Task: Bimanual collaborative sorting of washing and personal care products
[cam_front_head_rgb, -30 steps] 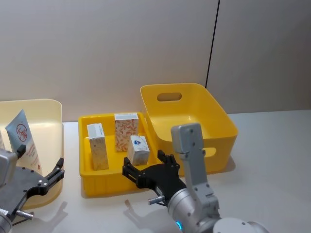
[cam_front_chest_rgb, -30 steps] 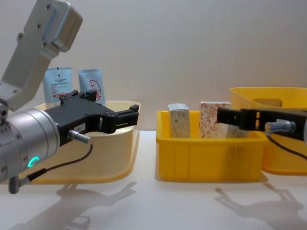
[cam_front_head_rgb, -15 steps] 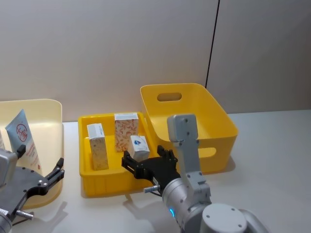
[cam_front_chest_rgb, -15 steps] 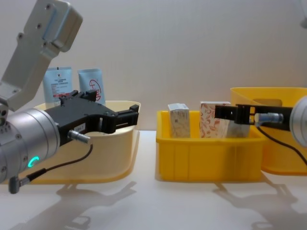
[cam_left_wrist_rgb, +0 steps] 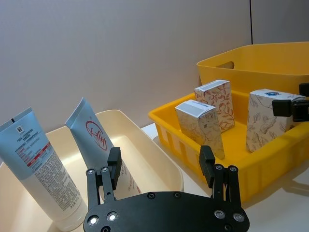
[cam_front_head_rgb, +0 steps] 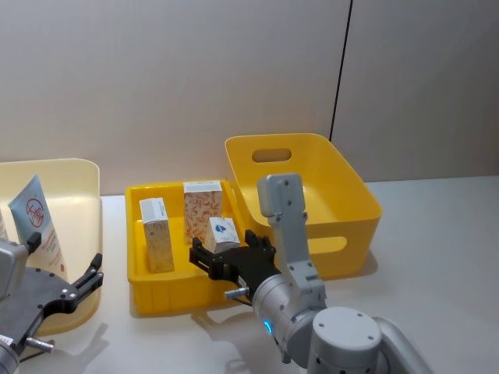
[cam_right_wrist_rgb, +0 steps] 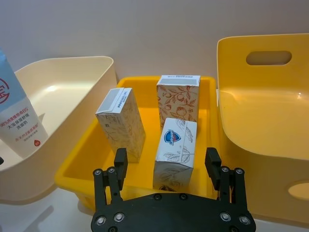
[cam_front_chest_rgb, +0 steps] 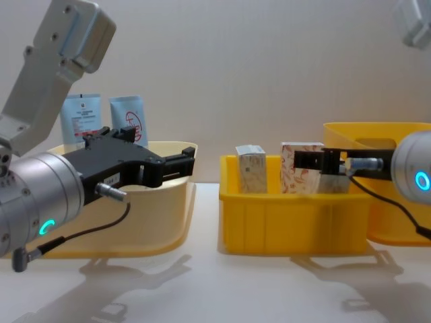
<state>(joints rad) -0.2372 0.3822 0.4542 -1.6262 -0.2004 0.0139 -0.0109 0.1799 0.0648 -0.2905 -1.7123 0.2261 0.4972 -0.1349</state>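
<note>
Advancing right gripper (cam_right_wrist_rgb: 166, 155), jaws apart, nearer blue-logo carton (cam_right_wrist_rgb: 176, 137), left gripper (cam_left_wrist_rgb: 160, 157) unmoved, jaws apart.

Front carton (cam_right_wrist_rgb: 175, 153): free room on both sides; grey carton (cam_right_wrist_rgb: 121, 123) near on its left, tray wall (cam_right_wrist_rgb: 207, 121) on its right.
Behind: orange carton (cam_right_wrist_rgb: 177, 99) stands close.

Pale table (cam_front_head_rgb: 440, 269) — carries cream tub (cam_front_head_rgb: 78, 183) (far left), shallow yellow tray (cam_front_head_rgb: 168, 298), deep yellow crate (cam_front_head_rgb: 352, 187).

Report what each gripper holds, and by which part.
Nothing is held. The right gripper is open by the blue-marked carton, not gripping it; the left gripper is open and empty.
</note>
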